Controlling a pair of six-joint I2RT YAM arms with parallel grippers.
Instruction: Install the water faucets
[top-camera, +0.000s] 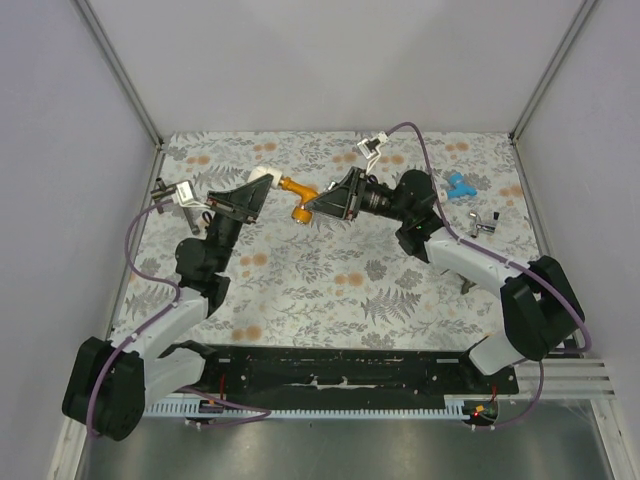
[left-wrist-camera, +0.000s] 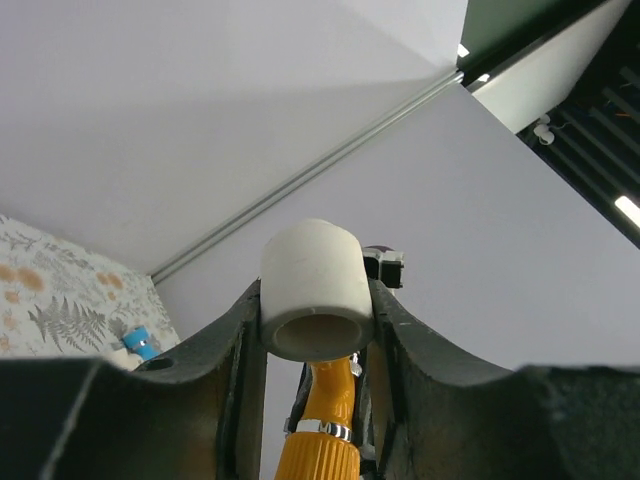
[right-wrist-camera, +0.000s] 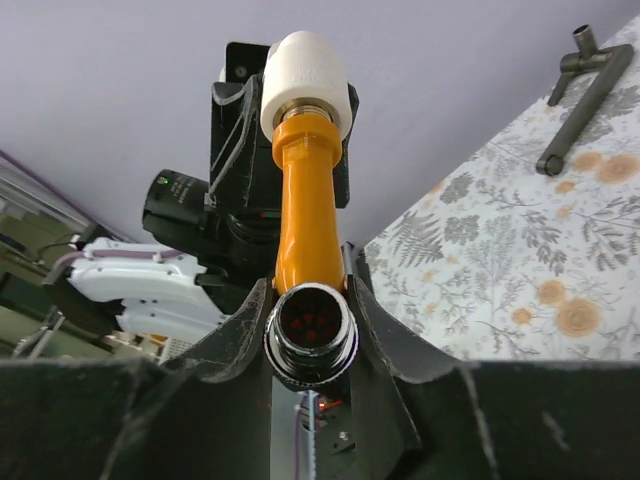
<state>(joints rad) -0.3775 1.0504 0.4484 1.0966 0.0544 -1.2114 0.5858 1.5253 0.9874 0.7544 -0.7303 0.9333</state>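
Note:
An orange water faucet (top-camera: 296, 192) hangs in the air above the back middle of the table, held from both ends. My left gripper (top-camera: 258, 184) is shut on its white ring-shaped end fitting (left-wrist-camera: 310, 290), and the orange body (left-wrist-camera: 322, 435) runs away below it between the jaws. My right gripper (top-camera: 320, 204) is shut on the faucet's chrome threaded end (right-wrist-camera: 310, 336). In the right wrist view the orange body (right-wrist-camera: 308, 215) rises from there to the white fitting (right-wrist-camera: 305, 68), with the left gripper's dark fingers (right-wrist-camera: 232, 120) behind it.
A blue faucet (top-camera: 459, 184) lies at the back right of the flower-patterned table (top-camera: 330, 280), and shows small in the left wrist view (left-wrist-camera: 140, 343). A dark metal lever handle (top-camera: 482, 224) lies beside it (right-wrist-camera: 580, 85). White walls close off the back and both sides.

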